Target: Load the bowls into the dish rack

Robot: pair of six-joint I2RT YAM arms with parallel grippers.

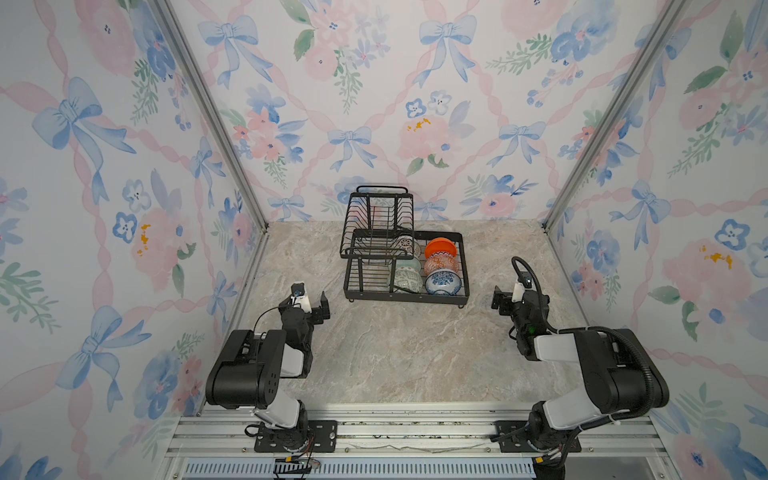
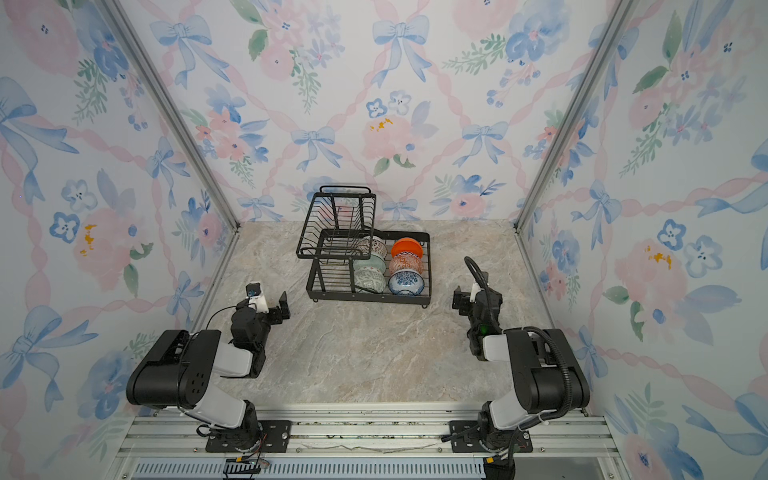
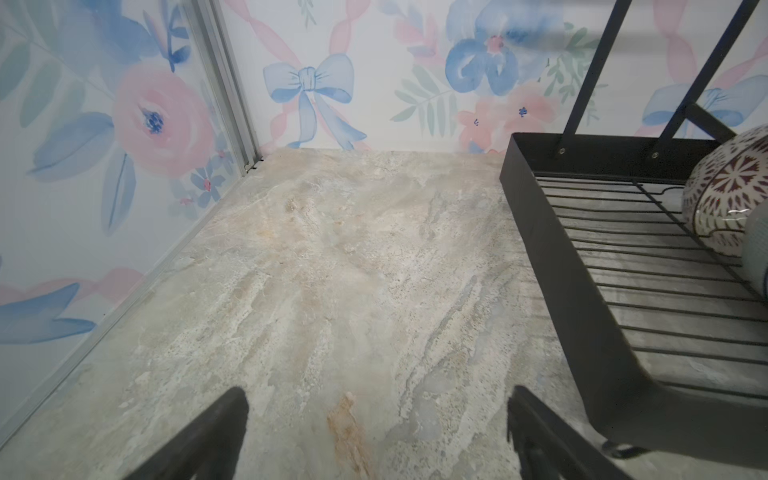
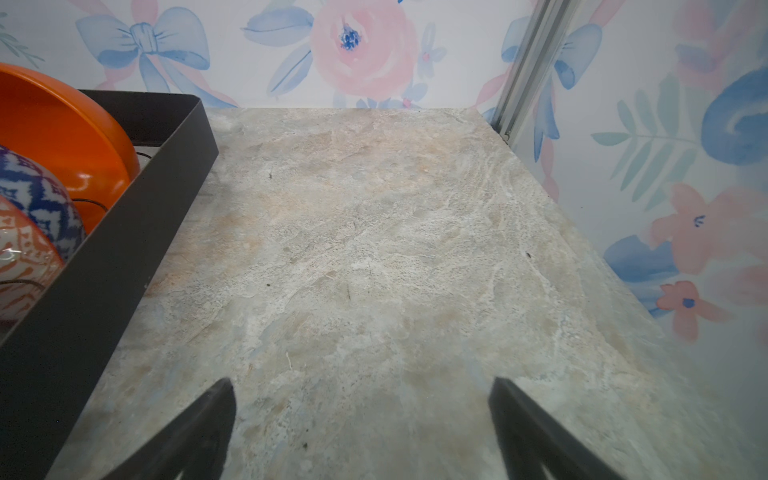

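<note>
Floral wallpaper (image 1: 374, 104) with blue bows closes three sides of the marble-patterned tabletop (image 1: 395, 353) before you. At its far middle stands the dish rack (image 1: 368, 276), with all six bowls leaning on edge in the right part of its lower tray. They form two rows running far to near. On the left are the brown-lattice bowl (image 1: 405, 245), the mint bowl (image 1: 409, 262) and the grey-green bowl (image 1: 407, 279). On the right are the plain orange bowl (image 1: 440, 247), the orange-white bowl (image 1: 441, 264) and the blue-white bowl (image 1: 442, 282).

The rack's raised upper basket (image 1: 376, 216) hangs over the tray's left part. Its near rim crosses the brown-lattice bowl in both top views.

Your left gripper (image 1: 322, 308) hovers near-left of the rack and your right gripper (image 1: 500, 301) near-right. Each is apart from the rack, jaws spread wide, holding nothing. In both wrist views, marble shows between the fingers.
</note>
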